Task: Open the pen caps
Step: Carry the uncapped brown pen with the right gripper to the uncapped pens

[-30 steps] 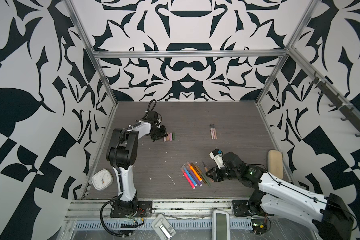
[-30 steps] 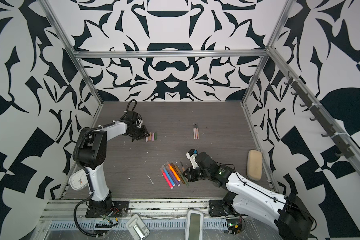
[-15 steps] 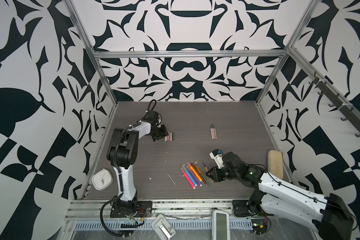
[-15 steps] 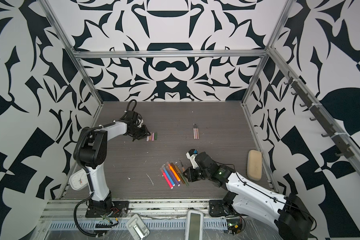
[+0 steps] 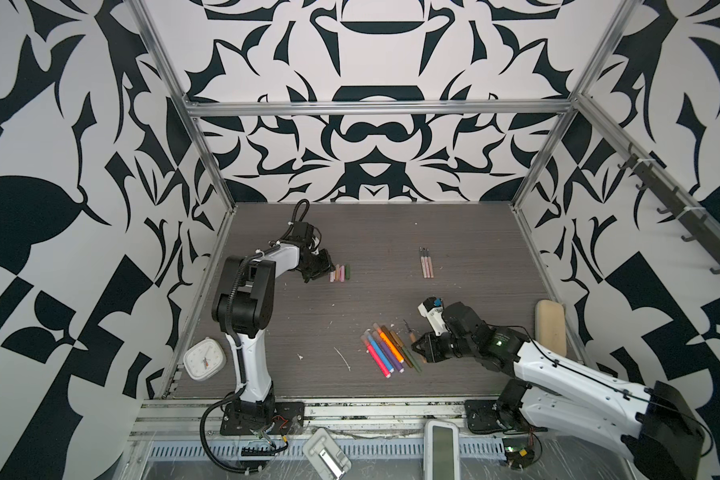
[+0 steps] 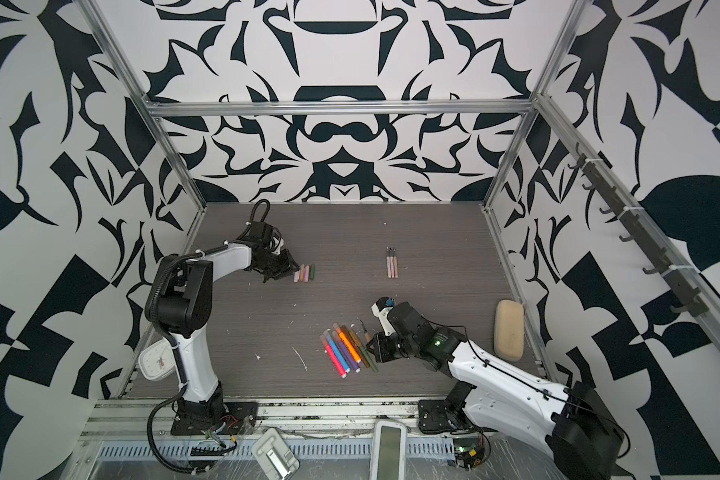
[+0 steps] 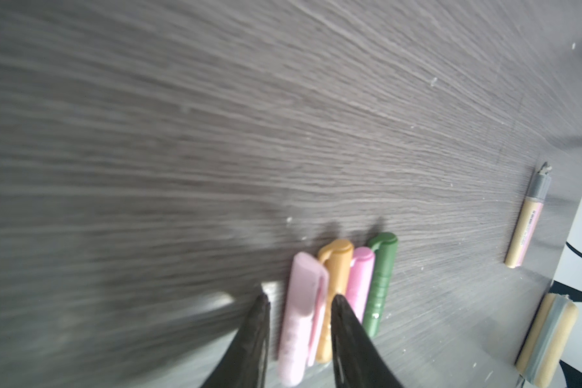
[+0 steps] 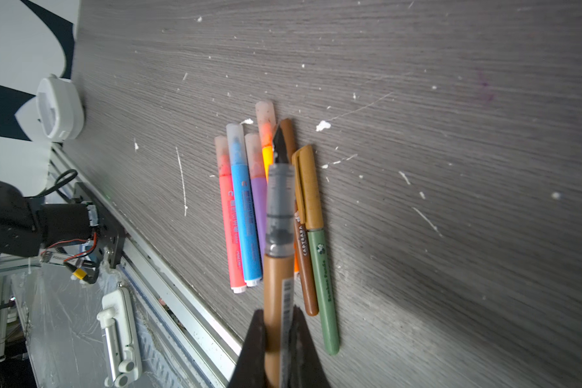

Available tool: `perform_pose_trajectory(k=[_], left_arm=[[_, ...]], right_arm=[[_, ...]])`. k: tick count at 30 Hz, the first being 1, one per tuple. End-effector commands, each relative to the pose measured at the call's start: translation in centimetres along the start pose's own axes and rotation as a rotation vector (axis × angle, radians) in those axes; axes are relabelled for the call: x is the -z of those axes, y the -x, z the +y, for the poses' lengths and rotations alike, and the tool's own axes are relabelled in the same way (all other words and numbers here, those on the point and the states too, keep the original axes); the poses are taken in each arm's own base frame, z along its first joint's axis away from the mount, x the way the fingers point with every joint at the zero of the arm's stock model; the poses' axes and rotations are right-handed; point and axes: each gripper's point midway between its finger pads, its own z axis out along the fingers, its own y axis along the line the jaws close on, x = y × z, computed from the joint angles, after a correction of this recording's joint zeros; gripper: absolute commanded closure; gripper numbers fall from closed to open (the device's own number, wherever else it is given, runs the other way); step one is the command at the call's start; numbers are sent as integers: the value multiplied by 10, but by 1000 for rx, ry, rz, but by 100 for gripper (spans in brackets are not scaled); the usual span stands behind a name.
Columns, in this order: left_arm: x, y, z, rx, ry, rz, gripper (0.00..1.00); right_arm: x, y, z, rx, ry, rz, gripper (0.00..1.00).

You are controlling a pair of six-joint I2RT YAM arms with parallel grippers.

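Pale pink cap shifted slightly right: left jaws spread astride pale pink cap [image 7: 301, 302] hugging tan cap [image 7: 336, 265]; right jaws pinch brown pen [image 8: 276, 278].

Bright, even light; both top views bow at the edges; left wrist view smears the dark grey wood-grain tabletop [image 7: 121, 188].

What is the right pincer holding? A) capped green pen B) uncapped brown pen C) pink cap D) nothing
B: the right pincer is shut on a brown pen, its grey neck and dark nib bare.
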Motion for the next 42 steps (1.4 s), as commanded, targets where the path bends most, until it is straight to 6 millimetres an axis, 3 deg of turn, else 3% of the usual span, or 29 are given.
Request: perform_pose_trajectory(k=[1,8,11,17,20,23,31,36,42], left_arm=[[18,-5,1,11,10,-13,66],[47,-14,6,-48,29,-118,65],[59,-20,7,-62,2,-210,65],[83,-32,-4,-126,-113,-345,65],[90,-37,-8,-155,-148,-389,65],[95,-42,-7,-157,-165,-424,62],[95,-44,-4,-153,-170,-443,57],[92,-42,-4,-150,-171,-429,57],[91,-42,-5,-148,-174,-422,57]], right_arm=[[8,29,7,63,-35,-30,100],[18,96,-14,13,-40,-69,100],[27,130,-48,-36,-84,-112,100],[42,179,-140,-257,-168,-220,100],[36,201,-172,-289,-204,-248,100],[22,219,-192,-262,-215,-234,100],[-5,232,-228,-237,-268,-186,100],[-20,230,-233,-252,-235,-150,100],[-24,233,-236,-260,-228,-142,99]])
